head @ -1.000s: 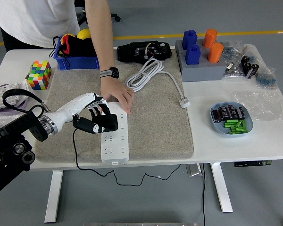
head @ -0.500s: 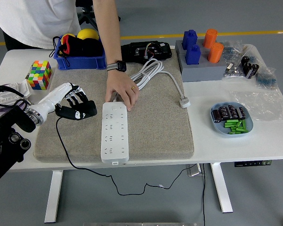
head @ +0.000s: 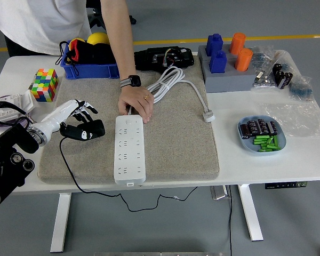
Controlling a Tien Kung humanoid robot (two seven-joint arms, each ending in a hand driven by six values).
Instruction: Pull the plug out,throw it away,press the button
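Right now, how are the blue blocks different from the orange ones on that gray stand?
The blue blocks have squarish bodies with a smaller knob on top, while the orange blocks are round cylinders. On the gray stand, the blue ones sit to the left and the orange ones to the right. There are two of each, all standing upright.

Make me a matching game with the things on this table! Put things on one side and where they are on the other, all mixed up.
Things:
1. black plug
2. power strip
3. colourful cube
4. green pieces

Places:
A. in the blue dish on the right
B. on the bare table, far left
C. in the robot's left hand
D. on the grey mat, its far end under the person's hand

Pairs: 1-C, 2-D, 3-B, 4-A
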